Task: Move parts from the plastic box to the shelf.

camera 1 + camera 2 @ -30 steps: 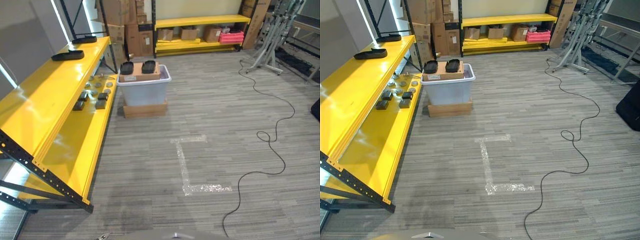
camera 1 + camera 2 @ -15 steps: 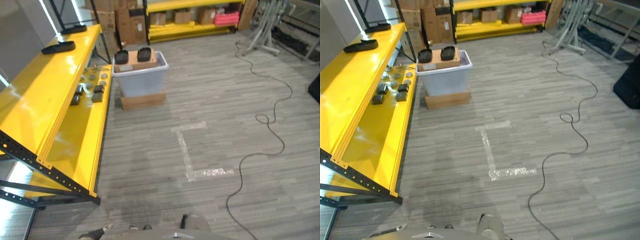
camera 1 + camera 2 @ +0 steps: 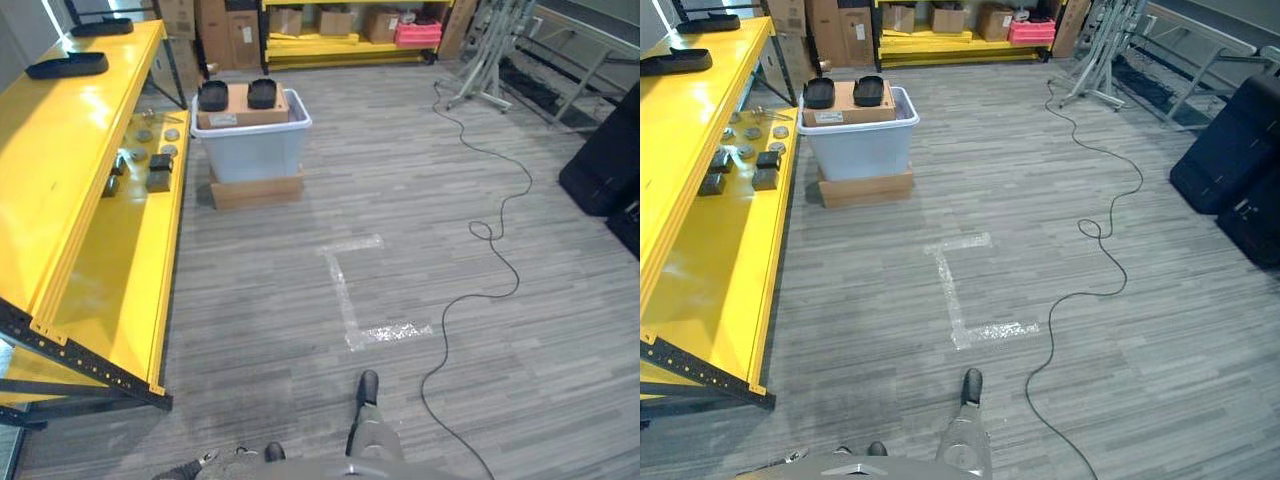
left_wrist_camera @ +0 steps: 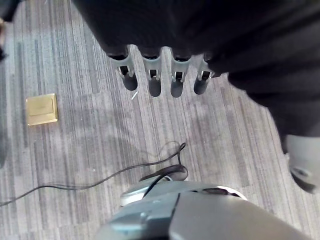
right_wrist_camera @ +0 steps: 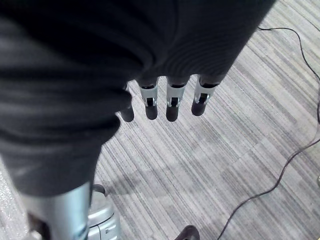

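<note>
Plastic box (image 3: 251, 145) drew nearer since a second ago, the view having shifted; approach underway. Left hand (image 4: 162, 75) and right hand (image 5: 170, 102): fingers relaxed, empty. Shelf (image 3: 70, 180) stood beside the box.

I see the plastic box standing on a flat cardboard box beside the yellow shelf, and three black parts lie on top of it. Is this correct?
Not quite: two black parts lie on top, not three; the left eye view shows them side by side on a cardboard piece across the plastic box. The rest holds: it stands on a flat cardboard box beside the yellow shelf.
</note>
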{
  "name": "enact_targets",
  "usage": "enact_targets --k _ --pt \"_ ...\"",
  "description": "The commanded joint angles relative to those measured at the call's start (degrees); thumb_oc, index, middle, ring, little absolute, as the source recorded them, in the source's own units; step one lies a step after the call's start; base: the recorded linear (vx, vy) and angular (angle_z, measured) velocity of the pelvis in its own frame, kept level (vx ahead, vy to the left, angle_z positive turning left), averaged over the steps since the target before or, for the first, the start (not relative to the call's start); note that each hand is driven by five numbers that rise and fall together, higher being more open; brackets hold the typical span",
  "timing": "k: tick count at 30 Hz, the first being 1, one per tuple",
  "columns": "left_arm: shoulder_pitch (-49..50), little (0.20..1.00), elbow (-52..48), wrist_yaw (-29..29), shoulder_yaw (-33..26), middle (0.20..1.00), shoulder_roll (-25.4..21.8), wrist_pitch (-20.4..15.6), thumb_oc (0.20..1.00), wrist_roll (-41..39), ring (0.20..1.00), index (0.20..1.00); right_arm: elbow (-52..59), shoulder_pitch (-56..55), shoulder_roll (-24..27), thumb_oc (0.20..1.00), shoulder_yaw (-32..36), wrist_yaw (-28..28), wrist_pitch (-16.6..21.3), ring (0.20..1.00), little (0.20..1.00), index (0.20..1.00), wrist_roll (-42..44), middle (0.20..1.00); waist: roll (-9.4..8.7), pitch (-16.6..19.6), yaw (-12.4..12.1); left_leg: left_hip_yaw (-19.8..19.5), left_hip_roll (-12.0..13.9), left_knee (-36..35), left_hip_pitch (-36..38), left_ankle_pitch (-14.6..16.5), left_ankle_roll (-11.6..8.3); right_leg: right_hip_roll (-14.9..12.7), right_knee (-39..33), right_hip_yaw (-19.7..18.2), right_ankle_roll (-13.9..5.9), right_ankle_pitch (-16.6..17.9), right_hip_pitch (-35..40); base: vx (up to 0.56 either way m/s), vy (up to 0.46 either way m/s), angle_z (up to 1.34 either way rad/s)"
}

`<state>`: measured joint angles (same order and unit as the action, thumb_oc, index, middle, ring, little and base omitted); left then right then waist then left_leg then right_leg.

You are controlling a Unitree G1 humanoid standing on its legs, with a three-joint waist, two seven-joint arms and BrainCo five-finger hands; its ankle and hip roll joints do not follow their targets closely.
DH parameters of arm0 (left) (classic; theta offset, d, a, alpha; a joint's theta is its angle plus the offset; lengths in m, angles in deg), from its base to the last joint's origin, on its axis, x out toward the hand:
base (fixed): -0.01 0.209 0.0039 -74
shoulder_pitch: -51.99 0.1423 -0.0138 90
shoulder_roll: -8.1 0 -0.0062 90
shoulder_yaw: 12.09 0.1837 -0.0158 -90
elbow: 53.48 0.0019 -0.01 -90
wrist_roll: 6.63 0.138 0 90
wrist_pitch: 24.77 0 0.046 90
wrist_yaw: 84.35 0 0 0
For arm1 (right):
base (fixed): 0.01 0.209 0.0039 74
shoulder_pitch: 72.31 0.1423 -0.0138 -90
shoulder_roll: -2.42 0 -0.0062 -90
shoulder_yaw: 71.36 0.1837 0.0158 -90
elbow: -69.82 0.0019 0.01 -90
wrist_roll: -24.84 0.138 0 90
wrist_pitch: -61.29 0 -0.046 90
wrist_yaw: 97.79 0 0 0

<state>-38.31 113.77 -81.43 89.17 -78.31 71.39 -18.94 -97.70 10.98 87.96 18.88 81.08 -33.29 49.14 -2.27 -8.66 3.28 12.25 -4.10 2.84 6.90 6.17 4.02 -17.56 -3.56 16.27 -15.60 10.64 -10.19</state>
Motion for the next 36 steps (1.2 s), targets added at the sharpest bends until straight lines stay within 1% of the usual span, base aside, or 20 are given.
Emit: enact_targets --k 1,4,7,8,9,10,11,12,13,16,20,24,26,27,29,30,31,32,33,36 --pt "1.3 1.000 0.5 0.4 -1.2 1.000 -1.1 0.0 1.000 -1.7 1.000 1.000 -3.9 1.0 0.9 1.000 -1.8 0.9 0.9 1.000 1.000 1.000 -0.8 1.000 -0.32 3.0 -0.4 4.3 2.7 5.8 1.8 8.1 -1.23 2.8 2.1 -0.6 1.97 3.2 -1.1 0.41 -0.275 0.13" --pt "1.5 1.000 0.9 0.6 -3.0 1.000 -0.8 -0.2 1.000 -1.1 1.000 1.000 -4.5 1.7 1.2 1.000 -2.3 0.4 0.7 1.000 1.000 1.000 -0.2 1.000 -0.35 4.0 -0.2 4.6 4.9 8.2 3.4 8.8 -2.08 5.2 4.7 -0.4 3.82 0.0 0.3 0.43 -0.307 0.23" --pt "1.6 1.000 1.3 0.9 -4.5 1.000 -0.7 -1.5 1.000 -3.5 1.000 1.000 -4.4 1.9 2.4 1.000 -2.8 0.3 -0.5 1.000 1.000 1.000 -2.0 1.000 0.10 5.8 0.2 5.4 8.2 13.7 4.1 5.0 -5.11 9.2 4.3 0.9 7.26 -2.8 1.9 0.34 -0.299 0.20" --pt "1.4 1.000 1.2 1.0 -5.1 1.000 -0.6 -1.8 1.000 -4.7 1.000 1.000 -4.2 2.1 3.0 1.000 -3.1 0.0 -1.2 1.000 1.000 1.000 -2.2 1.000 0.02 6.1 0.1 6.0 10.5 22.4 1.8 0.2 -7.55 11.2 2.8 1.1 9.30 -4.0 3.4 0.33 -0.487 0.10" --pt "0.5 1.000 0.6 1.3 -5.8 1.000 -0.5 -1.8 1.000 -5.1 1.000 1.000 -3.9 2.0 4.3 1.000 -3.0 -0.8 -1.8 1.000 1.000 1.000 -1.8 1.000 -0.75 5.5 -0.8 5.1 15.2 36.6 -7.4 -5.7 -10.30 13.6 0.3 1.5 12.35 -5.6 6.8 0.41 -0.596 0.21" --pt "-0.9 1.000 -0.1 1.7 -5.9 1.000 -0.3 -1.8 1.000 -6.3 1.000 1.000 -3.8 2.3 5.6 1.000 -2.3 -0.4 -2.5 1.000 1.000 1.000 -2.0 1.000 -1.09 3.6 -1.5 4.3 18.4 41.4 -16.3 -7.0 -10.41 14.8 -0.8 1.9 13.81 -7.1 10.0 0.49 -0.437 0.28" --pt "-1.5 1.000 -0.7 2.8 -6.3 1.000 -0.4 -2.1 1.000 -8.9 1.000 1.000 -4.5 3.0 5.6 1.000 -1.9 0.2 -2.3 1.000 1.000 1.000 -4.0 1.000 -1.20 2.2 -1.9 7.3 17.7 34.1 -18.8 -5.4 -8.66 14.8 -1.0 0.7 13.50 -8.2 12.3 0.52 -0.060 0.46" --pt "-1.4 1.000 -0.6 3.7 -6.9 1.000 -0.5 -2.6 1.000 -10.3 1.000 1.000 -5.0 3.4 5.4 1.000 -2.2 -0.1 -2.1 1.000 1.000 1.000 -4.9 1.000 -1.01 1.7 -2.4 9.2 14.9 22.7 -19.8 -5.7 -7.93 14.4 -0.8 0.0 12.35 -7.5 13.1 0.44 0.129 0.34" --pt "-1.3 1.000 -0.5 3.8 -7.1 1.000 -0.4 -2.6 1.000 -10.5 1.000 1.000 -5.0 3.5 5.4 1.000 -2.3 -0.2 -2.0 1.000 1.000 1.000 -5.0 1.000 -0.95 1.7 -2.6 9.4 13.7 17.9 -19.7 -6.9 -7.93 14.2 -0.7 -0.4 11.89 -7.3 13.4 0.40 0.167 0.26" --pt "-0.1 1.000 -0.1 4.8 -7.6 1.000 -0.9 -2.5 1.000 -12.7 1.000 1.000 -5.0 3.1 6.2 1.000 -2.7 0.3 -1.3 1.000 1.000 1.000 -6.1 1.000 0.60 1.4 -3.9 8.1 13.2 -4.9 -21.4 -16.2 -9.41 14.4 2.6 -2.5 10.71 -9.1 15.1 0.67 0.212 -1.24" --pt "1.9 1.000 1.5 4.5 -10.6 1.000 -1.3 -3.5 1.000 -15.5 1.000 1.000 -3.2 2.0 7.7 1.000 -3.1 2.4 1.3 1.000 1.000 1.000 -8.0 1.000 1.56 0.4 -4.9 8.2 15.9 -6.4 -26.3 -17.3 -9.51 13.8 11.4 -2.7 11.59 -16.0 16.9 0.71 0.211 -1.08" --pt "3.5 1.000 1.2 3.9 -13.4 1.000 -2.7 -4.0 1.000 -11.7 1.000 1.000 -2.7 4.0 7.4 1.000 -3.1 3.6 0.8 1.000 1.000 1.000 -6.1 1.000 0.85 2.6 -8.1 9.1 14.1 2.3 -25.5 -14.1 -6.96 11.7 19.5 -1.6 11.46 -24.1 21.4 0.74 0.175 -0.63" --pt "2.7 1.000 -0.4 3.3 -12.3 1.000 -3.2 -2.9 1.000 -11.3 1.000 1.000 -1.1 4.3 6.8 1.000 -3.0 4.4 0.3 1.000 1.000 1.000 -4.5 1.000 -0.11 4.3 -9.0 11.8 10.7 6.5 -24.5 -11.8 -4.42 8.3 27.7 1.2 9.05 -19.2 21.5 0.91 0.369 -0.37" --pt "0.6 1.000 -2.8 4.2 -7.3 1.000 -3.0 -1.6 1.000 -11.9 1.000 1.000 1.9 6.4 5.0 1.000 -4.8 1.3 -1.7 1.000 1.000 1.000 0.1 1.000 -0.39 4.9 -9.4 10.2 2.6 4.8 -20.5 -5.9 0.81 5.9 34.8 0.5 6.24 -11.9 12.9 0.79 0.403 0.80" --pt "-0.3 1.000 -2.9 4.4 -6.6 1.000 -3.1 -1.3 1.000 -12.7 1.000 1.000 2.0 6.8 4.5 1.000 -5.2 0.7 -1.5 1.000 1.000 1.000 0.7 1.000 -0.29 4.4 -9.2 9.6 2.1 4.7 -20.0 -5.4 0.62 7.0 31.3 1.0 6.84 -13.2 11.3 0.45 0.017 1.28" --pt "-1.6 1.000 -2.4 4.4 -6.1 1.000 -2.9 -1.5 1.000 -13.6 1.000 1.000 2.0 7.4 4.4 1.000 -5.7 0.9 -0.8 1.000 1.000 1.000 1.6 1.000 -0.11 3.2 -8.7 8.2 2.0 4.5 -18.7 -5.4 -0.69 8.9 21.2 2.4 8.15 -14.3 8.6 0.40 -0.297 1.02" --pt "-2.0 1.000 -2.0 4.4 -6.0 1.000 -2.6 -2.1 1.000 -13.2 1.000 1.000 2.1 7.0 4.8 1.000 -5.3 1.5 -0.2 1.000 1.000 1.000 1.2 1.000 -0.25 2.4 -7.9 6.8 1.6 4.2 -16.9 -5.0 -1.41 8.6 13.1 2.2 7.60 -10.5 6.1 0.57 -0.478 0.84" --pt "-1.8 1.000 -2.1 4.5 -5.9 1.000 -2.6 -2.5 1.000 -12.8 1.000 1.000 2.0 5.7 4.7 1.000 -4.2 2.5 0.4 1.000 1.000 1.000 0.4 1.000 -0.36 1.3 -5.9 4.7 1.2 3.1 -12.7 -3.2 -1.22 5.7 7.2 -0.2 4.78 -0.8 -2.1 0.70 -0.516 0.41" --pt "-1.4 1.000 -2.1 4.1 -5.8 1.000 -3.4 -2.5 1.000 -12.3 1.000 1.000 1.8 4.6 4.4 1.000 -3.4 3.1 1.0 1.000 1.000 1.000 -0.5 1.000 0.04 0.8 -4.6 3.2 1.6 3.3 -10.2 0.2 -0.56 4.2 3.7 -1.9 3.00 2.6 -5.8 0.88 -0.631 0.31" --pt "0.0 1.000 -2.2 2.3 -5.4 1.000 -4.5 -3.6 1.000 -9.9 1.000 1.000 1.8 1.4 3.1 1.000 -1.6 2.9 1.6 1.000 1.000 1.000 -1.3 1.000 0.12 -0.2 -2.7 0.3 4.2 6.3 -6.1 4.9 -0.25 3.2 1.4 -4.7 2.33 3.4 -7.8 0.77 -0.452 0.76"
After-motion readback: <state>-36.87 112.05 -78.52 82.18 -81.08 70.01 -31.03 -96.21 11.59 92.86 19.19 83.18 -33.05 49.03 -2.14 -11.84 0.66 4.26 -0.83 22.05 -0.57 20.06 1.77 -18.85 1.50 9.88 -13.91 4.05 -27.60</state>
